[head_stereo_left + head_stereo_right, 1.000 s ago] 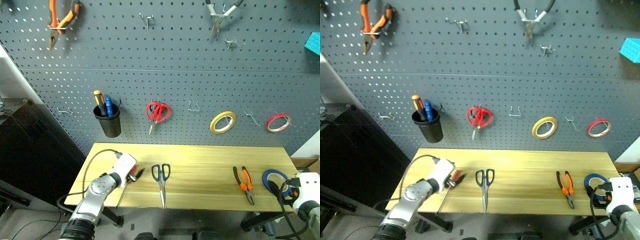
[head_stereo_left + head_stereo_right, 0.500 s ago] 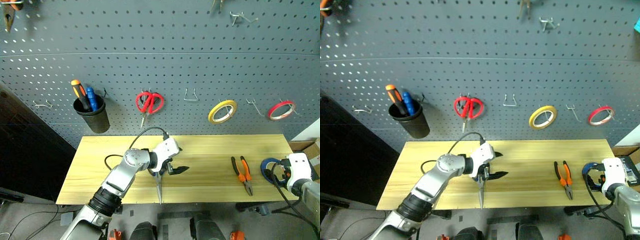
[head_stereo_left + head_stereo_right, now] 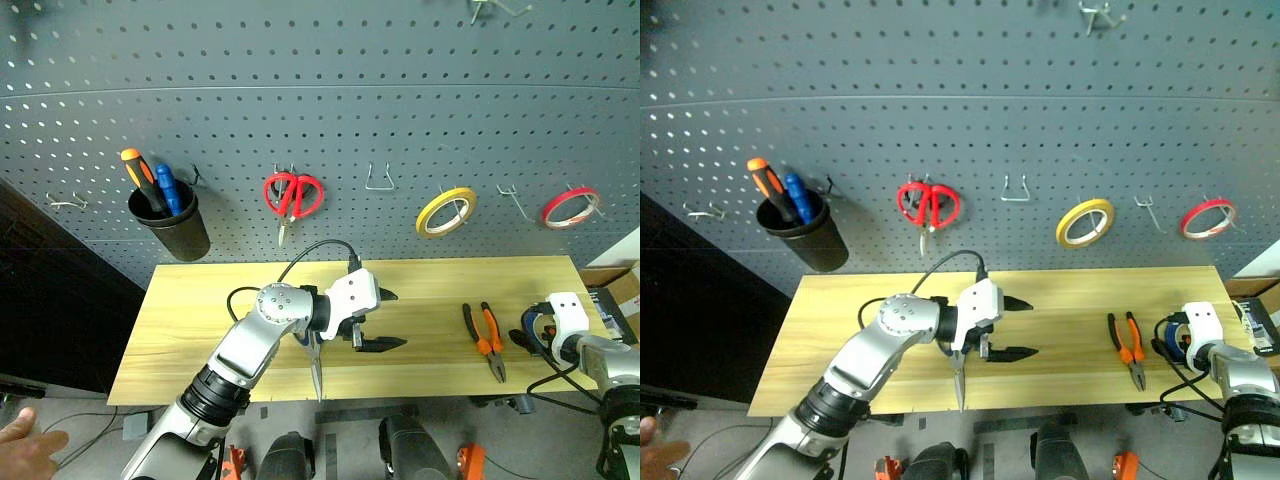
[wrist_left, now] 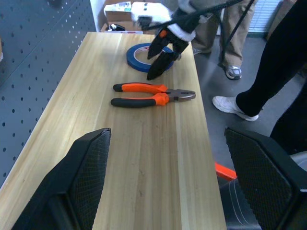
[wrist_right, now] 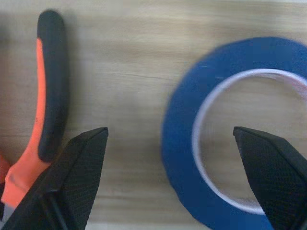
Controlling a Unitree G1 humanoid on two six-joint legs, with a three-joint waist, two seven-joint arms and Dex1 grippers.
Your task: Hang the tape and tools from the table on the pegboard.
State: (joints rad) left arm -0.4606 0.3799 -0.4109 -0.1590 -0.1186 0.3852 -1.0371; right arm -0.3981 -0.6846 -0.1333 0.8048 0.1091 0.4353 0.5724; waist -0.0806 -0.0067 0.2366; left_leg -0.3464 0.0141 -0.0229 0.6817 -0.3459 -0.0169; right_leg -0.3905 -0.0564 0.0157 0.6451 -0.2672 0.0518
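Lying near the table's right edge, blue tape, both grippers' jaws apart.

Right wrist cam: blue tape and pliers handle on the table.
Right gripper fingers spread wide, nothing between them. Blue tape lies flat on the table; orange-and-black pliers handle just beside it, not touching.
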